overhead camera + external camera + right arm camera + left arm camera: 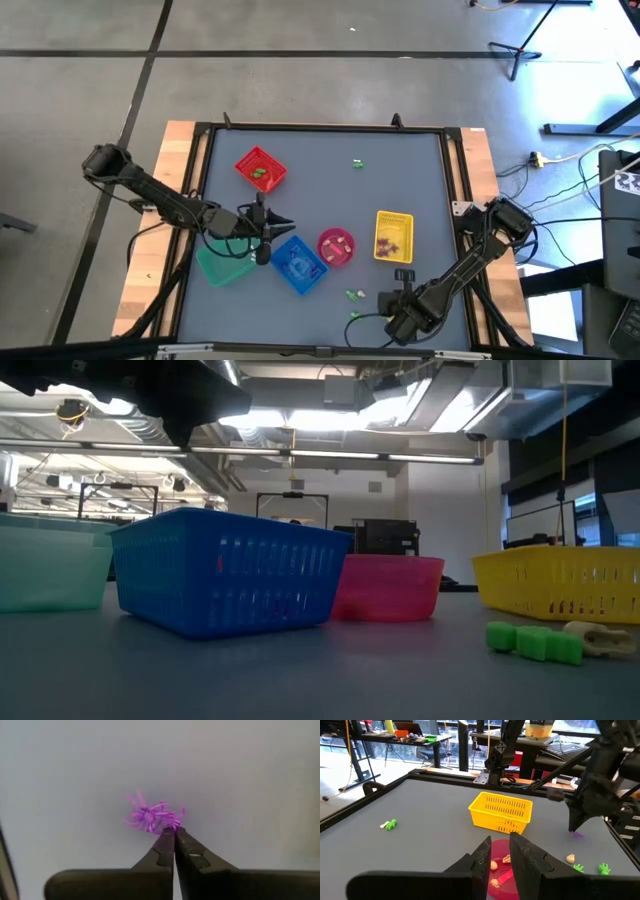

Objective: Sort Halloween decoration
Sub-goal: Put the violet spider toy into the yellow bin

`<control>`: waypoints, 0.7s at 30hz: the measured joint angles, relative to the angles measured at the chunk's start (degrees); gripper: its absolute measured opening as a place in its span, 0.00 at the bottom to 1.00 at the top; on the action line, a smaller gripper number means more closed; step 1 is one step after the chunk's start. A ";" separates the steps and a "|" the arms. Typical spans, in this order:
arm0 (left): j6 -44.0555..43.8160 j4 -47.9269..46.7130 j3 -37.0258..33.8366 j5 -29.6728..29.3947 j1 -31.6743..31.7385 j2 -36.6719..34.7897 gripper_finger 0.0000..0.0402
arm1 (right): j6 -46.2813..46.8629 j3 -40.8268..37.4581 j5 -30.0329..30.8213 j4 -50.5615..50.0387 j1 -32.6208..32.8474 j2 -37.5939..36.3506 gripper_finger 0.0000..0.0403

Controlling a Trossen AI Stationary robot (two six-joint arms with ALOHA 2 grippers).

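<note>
Purple spider trinket (152,816): pinched at my closed right fingers (173,833). Left fingers (499,851) slightly parted, empty. Green pieces (354,294) nearby on bench unsorted.

Grey floor (300,30) — ceiling lights (330,420).

Purple spider trinket (152,816), legs splayed, flat on grey mat, pinched at one edge. Green piece (534,641) lying beside cream piece (598,638) near front edge, touching. Another green-and-cream pair (357,163) alone, well apart from the rest. Green bits (260,173) in red basket, purple bits (392,240) in yellow one, cream bits (494,865) in pink bowl.
</note>
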 joint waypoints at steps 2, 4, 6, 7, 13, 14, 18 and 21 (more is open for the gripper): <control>-0.01 0.00 0.00 0.02 0.00 0.00 0.14 | -0.03 2.36 1.90 -2.90 0.00 -0.02 0.01; -0.01 0.00 0.00 0.02 0.00 0.00 0.14 | 0.42 4.91 4.83 -6.19 0.00 -0.02 0.00; -0.01 0.02 0.00 0.02 0.00 0.00 0.14 | 2.62 7.59 10.37 -10.25 0.02 -0.03 0.00; -0.01 0.01 0.00 0.02 0.00 0.00 0.14 | 3.76 8.97 13.50 -12.34 0.02 -0.08 0.00; -0.08 0.02 0.00 0.02 0.00 0.00 0.14 | 12.49 14.68 32.26 -21.86 -0.02 -0.20 0.00; -0.31 0.12 0.00 0.02 0.00 0.00 0.14 | 12.88 15.08 33.69 -22.49 -0.16 -0.22 0.00; -2.97 2.16 0.00 0.89 0.00 -0.01 0.14 | 12.92 15.72 34.90 -22.38 -1.53 -0.22 0.00; -2.85 3.38 0.00 3.71 0.00 -0.02 0.14 | 12.70 15.72 34.57 -22.44 -2.79 -0.22 0.00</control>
